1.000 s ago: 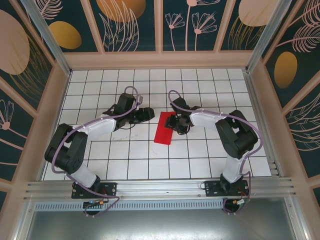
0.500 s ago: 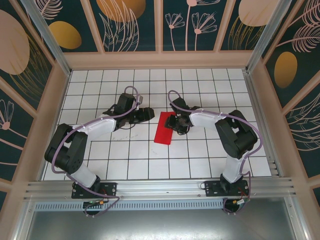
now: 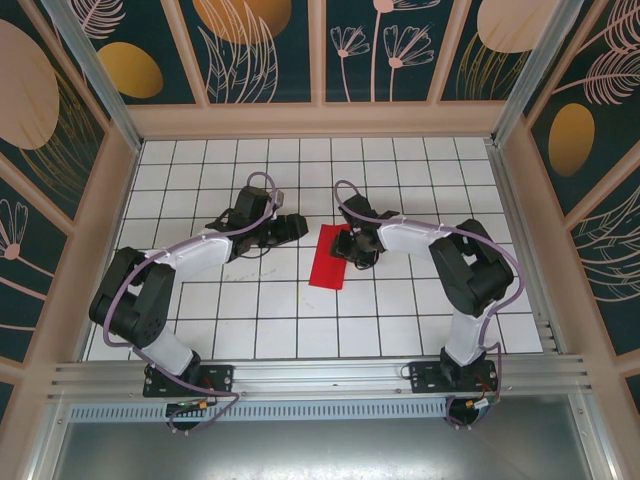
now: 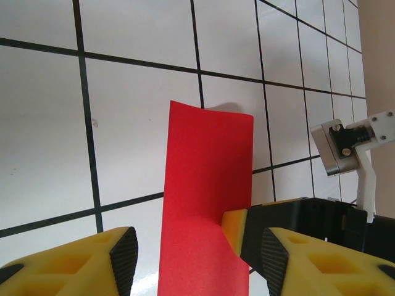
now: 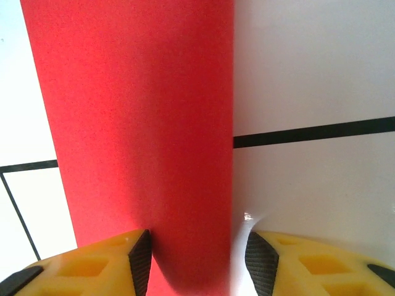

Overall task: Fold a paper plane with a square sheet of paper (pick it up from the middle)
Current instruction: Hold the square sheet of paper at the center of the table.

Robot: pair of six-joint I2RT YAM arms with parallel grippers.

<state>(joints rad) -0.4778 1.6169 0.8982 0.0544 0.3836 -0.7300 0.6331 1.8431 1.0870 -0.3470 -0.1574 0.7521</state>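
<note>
Top external: the paper [image 3: 326, 262] lies flat on the table [image 3: 250, 310] as a narrow folded strip, so you look to be between folds, no dart yet. Your right gripper [image 3: 347, 246] sits at its far end; your left gripper [image 3: 298, 228] hangs just beside it. Left wrist: left jaws apart, holding nothing; one pad [image 4: 233, 227] of the right gripper touches the strip's edge, which the overhead leaves unclear. Right wrist: jaws apart astride that edge, unclamped. Next, you'd need a square pinch there.

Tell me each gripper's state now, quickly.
Left gripper: open, holding nothing.
Right gripper: open, fingers straddling the red paper edge, not clamped.
</note>
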